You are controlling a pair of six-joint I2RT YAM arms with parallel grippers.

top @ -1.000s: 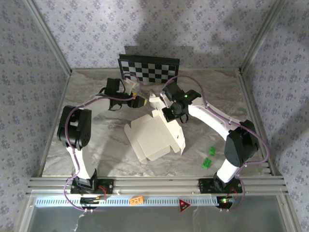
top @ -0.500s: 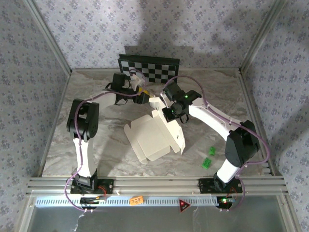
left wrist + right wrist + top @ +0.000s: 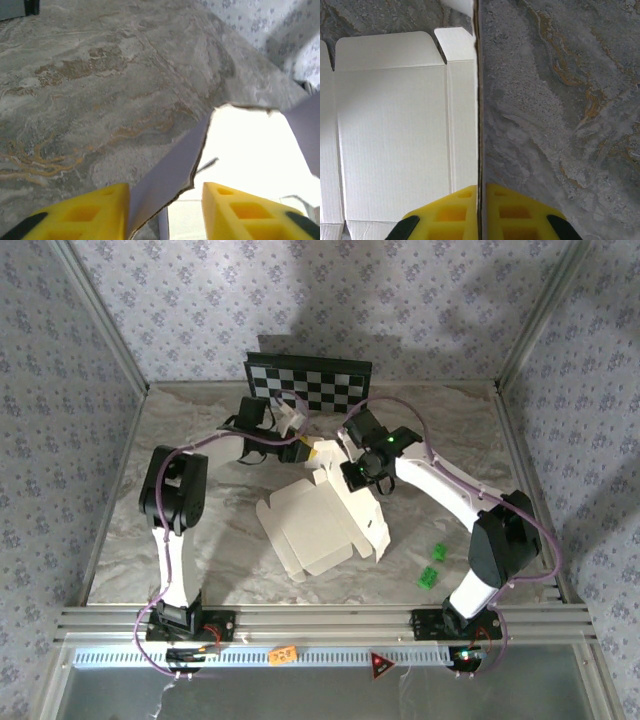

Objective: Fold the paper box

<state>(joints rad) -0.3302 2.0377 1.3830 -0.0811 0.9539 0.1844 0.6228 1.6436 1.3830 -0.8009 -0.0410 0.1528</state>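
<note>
The paper box (image 3: 315,525) lies unfolded mid-table, cream-white face up, its right panel raised on edge. My right gripper (image 3: 352,476) is shut on that upright panel; in the right wrist view the gripper (image 3: 480,200) pinches the thin cardboard edge, with the white box (image 3: 395,130) flat to its left. My left gripper (image 3: 306,450) is at the box's far corner. In the left wrist view the gripper (image 3: 165,215) stands open around a lavender flap (image 3: 170,170), which leans against the left finger (image 3: 85,212) and leaves a gap to the right one.
A black-and-white checkerboard panel (image 3: 308,380) leans against the back wall. Two small green pieces (image 3: 432,565) lie near the right arm's base. Bare marbled table (image 3: 200,440) stretches to the left, and patterned walls close in the sides.
My left gripper has moved right, from behind the box to its far corner flap. The right gripper has kept its hold, shifting slightly.
</note>
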